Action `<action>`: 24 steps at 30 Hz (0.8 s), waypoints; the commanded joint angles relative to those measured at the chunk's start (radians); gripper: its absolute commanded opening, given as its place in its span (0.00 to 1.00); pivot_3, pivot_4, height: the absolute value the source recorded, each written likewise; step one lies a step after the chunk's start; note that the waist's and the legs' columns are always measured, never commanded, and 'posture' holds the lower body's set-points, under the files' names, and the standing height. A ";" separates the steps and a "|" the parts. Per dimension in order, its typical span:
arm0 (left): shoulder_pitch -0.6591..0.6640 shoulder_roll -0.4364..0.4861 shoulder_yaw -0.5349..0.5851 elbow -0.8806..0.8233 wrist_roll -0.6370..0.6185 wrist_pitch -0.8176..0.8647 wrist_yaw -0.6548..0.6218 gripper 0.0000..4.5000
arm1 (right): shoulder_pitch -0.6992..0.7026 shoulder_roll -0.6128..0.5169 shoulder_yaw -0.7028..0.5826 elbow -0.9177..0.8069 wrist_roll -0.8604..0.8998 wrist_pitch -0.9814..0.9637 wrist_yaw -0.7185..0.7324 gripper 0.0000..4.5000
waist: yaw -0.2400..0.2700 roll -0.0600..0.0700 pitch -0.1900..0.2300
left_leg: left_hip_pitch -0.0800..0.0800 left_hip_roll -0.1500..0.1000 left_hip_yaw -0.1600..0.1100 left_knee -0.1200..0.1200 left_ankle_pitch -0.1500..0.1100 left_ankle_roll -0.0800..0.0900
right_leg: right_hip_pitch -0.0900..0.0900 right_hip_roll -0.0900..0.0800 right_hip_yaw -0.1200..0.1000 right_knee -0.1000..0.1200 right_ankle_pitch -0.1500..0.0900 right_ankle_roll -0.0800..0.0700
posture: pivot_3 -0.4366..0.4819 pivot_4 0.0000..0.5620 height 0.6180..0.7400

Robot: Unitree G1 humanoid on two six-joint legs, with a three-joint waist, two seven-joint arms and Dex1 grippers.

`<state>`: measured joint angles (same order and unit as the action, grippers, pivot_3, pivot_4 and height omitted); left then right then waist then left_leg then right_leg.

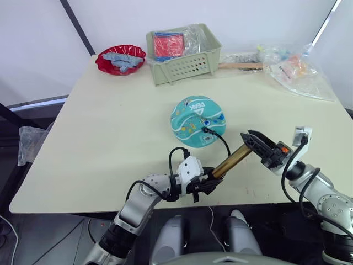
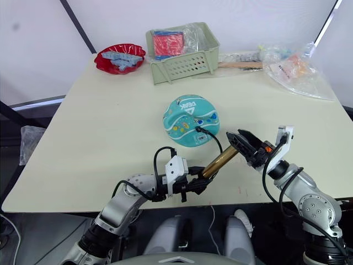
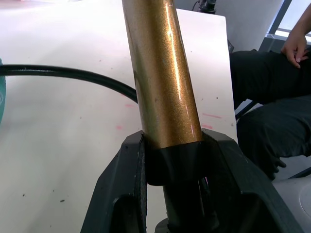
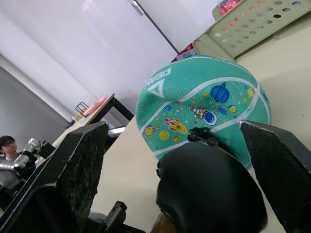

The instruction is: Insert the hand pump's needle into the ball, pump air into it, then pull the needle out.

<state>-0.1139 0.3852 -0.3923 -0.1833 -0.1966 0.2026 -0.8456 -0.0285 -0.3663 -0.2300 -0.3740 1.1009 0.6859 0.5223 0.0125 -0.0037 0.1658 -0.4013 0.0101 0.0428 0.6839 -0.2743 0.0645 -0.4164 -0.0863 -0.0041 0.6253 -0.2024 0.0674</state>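
ball (image 1: 197,122) sits mid-table, the needle (image 1: 203,130) seemingly already in its near side, the thin hose (image 1: 223,143) curving back to the hand pump (image 1: 231,159). left gripper (image 1: 205,184) is clamped on the barrel's lower end cap. right gripper (image 1: 255,142) has its fingers spread wide around the black handle (image 4: 210,188), not yet closed. pumping looks about to begin; next it should close on the handle and stroke. cream table (image 1: 110,138) carries a green basket (image 1: 185,53), a red bowl (image 1: 121,59) and plastic bags (image 1: 295,69) at the far edge; white walls behind.
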 commanded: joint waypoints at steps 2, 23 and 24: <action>-0.002 -0.006 0.011 -0.014 -0.001 -0.022 0.000 0.26 | -0.021 0.006 -0.002 -0.026 0.018 -0.004 -0.004 1.00 | 0.000 0.000 0.000 | 0.000 0.000 0.000 0.000 0.000 0.000 | 0.000 0.000 0.000 0.000 0.000 0.000 | 0.48 0.27 0.98; 0.003 -0.016 0.011 -0.005 0.013 -0.021 0.006 0.26 | -0.032 0.035 -0.013 -0.032 0.067 0.018 -0.064 0.89 | -0.004 0.000 0.000 | -0.003 -0.001 -0.009 0.000 0.000 0.000 | 0.000 0.037 0.047 0.000 -0.003 -0.003 | 0.48 0.27 0.98; 0.004 -0.016 0.011 -0.006 0.014 -0.020 0.006 0.26 | -0.032 0.036 -0.013 -0.031 0.066 0.017 -0.064 0.82 | -0.004 0.000 0.000 | -0.003 -0.001 -0.009 0.000 0.000 0.000 | 0.000 0.037 0.047 0.000 -0.003 -0.003 | 0.48 0.27 0.98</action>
<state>-0.1131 0.3737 -0.3922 -0.1816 -0.1796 0.2019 -0.8433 -0.0457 -0.3319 -0.2315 -0.3740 1.1461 0.7155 0.4523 0.0089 -0.0037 0.1658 -0.4039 0.0095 0.0335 0.6840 -0.2741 0.0644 -0.4164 -0.0491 0.0429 0.6251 -0.2059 0.0647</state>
